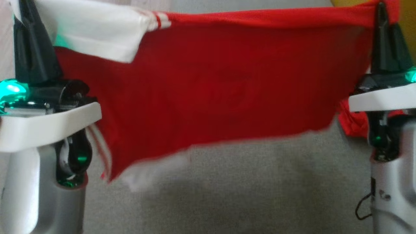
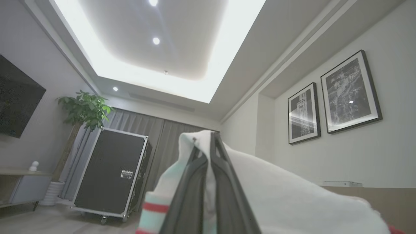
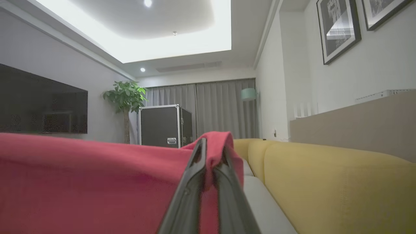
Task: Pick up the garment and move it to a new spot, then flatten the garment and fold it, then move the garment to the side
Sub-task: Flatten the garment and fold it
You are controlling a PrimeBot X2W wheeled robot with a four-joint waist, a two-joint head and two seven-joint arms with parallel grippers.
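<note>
The garment (image 1: 221, 87) is a red shirt with white sleeves and red-and-white striped trim, stretched wide and hanging in the air across the head view. My left gripper (image 1: 24, 8) is shut on its white sleeve end at the upper left; in the left wrist view the white cloth (image 2: 276, 195) is pinched between the fingers of that gripper (image 2: 208, 139). My right gripper (image 1: 382, 9) is shut on the red upper corner at the upper right; the red cloth (image 3: 97, 182) drapes over the tips of that gripper (image 3: 211, 146). The lower hem looks blurred.
Grey surface (image 1: 247, 191) lies below the hanging shirt. A yellow sofa (image 3: 325, 182) stands on the right with a pale seat cushion (image 3: 263, 204). A black flight case (image 2: 110, 172), a potted plant (image 2: 84, 110) and a wall screen (image 3: 42, 107) stand farther off.
</note>
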